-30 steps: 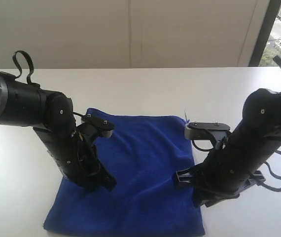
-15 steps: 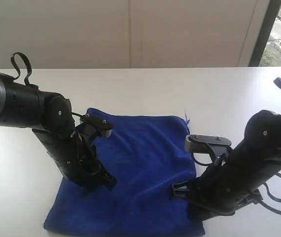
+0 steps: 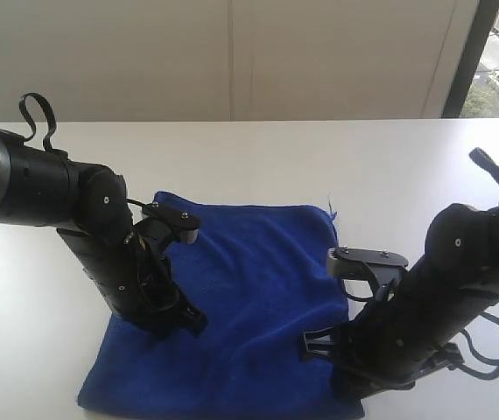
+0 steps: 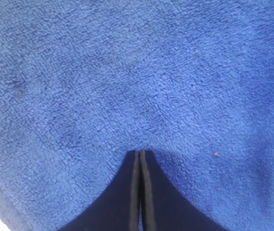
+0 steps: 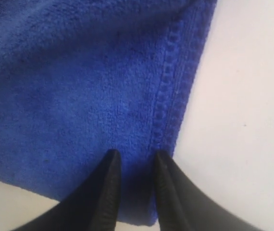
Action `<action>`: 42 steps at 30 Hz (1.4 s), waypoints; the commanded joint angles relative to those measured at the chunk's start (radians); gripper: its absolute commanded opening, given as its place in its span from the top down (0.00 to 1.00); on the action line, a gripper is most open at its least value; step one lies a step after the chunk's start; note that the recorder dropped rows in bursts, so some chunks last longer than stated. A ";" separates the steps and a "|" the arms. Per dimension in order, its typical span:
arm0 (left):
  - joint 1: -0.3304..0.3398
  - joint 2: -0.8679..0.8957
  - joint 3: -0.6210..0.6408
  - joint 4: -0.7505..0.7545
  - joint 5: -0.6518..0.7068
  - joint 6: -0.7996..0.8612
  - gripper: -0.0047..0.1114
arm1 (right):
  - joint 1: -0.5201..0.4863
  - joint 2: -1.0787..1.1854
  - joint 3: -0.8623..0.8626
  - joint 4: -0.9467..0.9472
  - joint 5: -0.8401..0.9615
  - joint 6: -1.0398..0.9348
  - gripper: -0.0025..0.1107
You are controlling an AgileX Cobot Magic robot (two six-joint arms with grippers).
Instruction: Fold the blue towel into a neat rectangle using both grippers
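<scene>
blue towel (image 3: 249,289) lies spread out flat on the white tabletop (image 3: 319,157), near the front edge of what i see from the outside camera. it is one soft, fuzzy cloth in a rough square, with its far edge running straight across and its near corners close to the bottom of the view.

my left gripper (image 3: 184,322) points down onto the left part of the towel, a little way in from the left edge. in the left wrist view its jaws are pressed tight together with no gap, and the tips touch the fuzzy blue cloth. i cannot see any cloth pinched between them.

my right gripper (image 3: 315,346) is down at the right edge of the towel, close to the near right corner. in the right wrist view its jaws stand a little apart, with a small gap. the stitched hem (image 5: 173,86) of the towel runs along the side and goes right under that gap. the towel looks flat there, and the jaws have not closed on it. white tabletop shows just beside the hem and past the corner.

the left arm (image 3: 48,188) comes in from the left side and bends down to the cloth. the right arm (image 3: 468,271) comes in from the right side and leans low over the tabletop. the two grippers are well apart, one on each side of the towel.
</scene>
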 commanded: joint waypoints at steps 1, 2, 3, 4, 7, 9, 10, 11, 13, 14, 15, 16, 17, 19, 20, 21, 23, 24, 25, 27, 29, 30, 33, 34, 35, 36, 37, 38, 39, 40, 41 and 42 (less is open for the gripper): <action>-0.005 0.030 0.012 -0.014 -0.015 -0.005 0.96 | 0.001 -0.013 0.002 0.004 0.012 0.010 0.76; -0.005 0.030 0.012 -0.014 -0.015 -0.005 0.96 | 0.001 -0.017 0.002 0.004 0.014 0.010 0.76; -0.005 0.030 0.012 -0.014 -0.015 -0.005 0.96 | 0.001 -0.020 0.002 0.004 0.020 0.010 0.76; -0.005 0.030 0.012 -0.014 -0.015 -0.005 0.96 | 0.001 -0.023 0.002 0.004 0.020 0.010 0.76; -0.005 0.030 0.012 -0.014 -0.015 -0.005 0.96 | 0.001 -0.028 0.002 0.002 0.020 0.026 0.76; -0.005 0.030 0.012 -0.014 -0.015 -0.005 0.96 | 0.001 -0.030 0.002 -0.002 0.020 0.026 0.76; -0.005 0.030 0.012 -0.014 -0.015 -0.005 0.96 | 0.001 -0.030 0.002 -0.002 0.020 0.026 0.76; -0.005 0.030 0.012 -0.014 -0.015 -0.005 0.96 | 0.001 -0.030 0.002 -0.007 0.016 0.026 0.76; -0.005 0.030 0.012 -0.014 -0.015 -0.005 0.96 | 0.001 -0.030 0.002 -0.023 0.010 0.026 0.76; -0.005 0.030 0.012 -0.014 -0.015 -0.005 0.96 | 0.001 -0.026 0.002 -0.023 0.006 0.028 0.76; -0.005 0.030 0.012 -0.014 -0.015 -0.005 0.96 | 0.001 -0.021 0.002 -0.023 0.002 0.028 0.76; -0.005 0.030 0.012 -0.014 -0.015 -0.005 0.96 | 0.001 -0.019 0.002 -0.021 0.000 0.028 0.76; -0.005 0.030 0.012 -0.014 -0.015 -0.005 0.96 | 0.001 -0.017 0.002 -0.021 0.000 0.031 0.76; -0.005 0.030 0.012 -0.014 -0.015 -0.005 0.96 | 0.001 -0.011 0.002 -0.021 0.000 0.036 0.76; -0.005 0.030 0.012 -0.014 -0.015 -0.005 0.96 | 0.001 -0.008 0.002 -0.021 0.003 0.036 0.76; -0.005 0.030 0.012 -0.014 -0.015 -0.005 0.96 | 0.001 -0.008 0.002 -0.021 0.005 0.036 0.76; -0.005 0.030 0.012 -0.014 -0.015 -0.005 0.96 | 0.001 -0.008 0.002 -0.021 0.008 0.036 0.76; -0.005 0.030 0.012 -0.014 -0.020 -0.005 0.96 | 0.001 -0.008 0.002 -0.021 0.008 0.036 0.77; -0.005 0.030 0.012 -0.014 -0.020 -0.005 0.96 | 0.001 -0.008 0.002 -0.021 0.008 0.036 0.78; -0.005 0.030 0.012 -0.014 -0.022 -0.005 0.96 | 0.001 -0.008 0.002 -0.021 0.008 0.036 0.88; -0.005 0.030 0.012 -0.014 -0.022 -0.005 0.96 | 0.001 -0.008 0.002 -0.023 0.005 0.029 0.98; -0.005 0.030 0.012 -0.014 -0.022 -0.005 0.96 | 0.001 -0.008 0.002 -0.023 0.005 0.029 0.98; -0.005 0.030 0.012 -0.014 -0.022 -0.005 0.96 | 0.001 -0.031 0.002 -0.023 0.014 0.031 0.98; -0.005 0.030 0.012 -0.014 -0.022 -0.005 0.96 | 0.001 -0.051 0.002 -0.025 0.022 0.053 0.98; -0.005 0.030 0.012 -0.014 -0.022 -0.005 0.96 | 0.001 -0.061 0.002 -0.025 0.025 0.055 0.98; -0.005 0.030 0.012 -0.014 -0.022 -0.005 0.96 | 0.001 -0.077 0.009 -0.025 0.034 0.065 0.98; -0.005 0.030 0.012 -0.014 -0.022 -0.005 0.96 | 0.001 -0.086 0.019 -0.028 0.037 0.074 0.98; -0.005 0.030 0.012 -0.014 -0.022 -0.005 0.96 | 0.001 -0.099 0.040 -0.032 0.037 0.079 0.98; -0.005 0.030 0.012 -0.014 -0.024 -0.005 0.96 | 0.001 -0.102 0.050 -0.036 0.038 0.084 0.98; -0.005 0.030 0.012 -0.014 -0.026 -0.005 0.96 | 0.001 -0.106 0.067 -0.046 0.035 0.102 0.98; -0.005 0.030 0.012 -0.014 -0.026 -0.005 0.96 | 0.001 -0.106 0.072 -0.048 0.032 0.105 0.98; -0.005 0.030 0.012 -0.014 -0.026 -0.005 0.96 | 0.001 -0.106 0.088 -0.048 0.027 0.104 0.98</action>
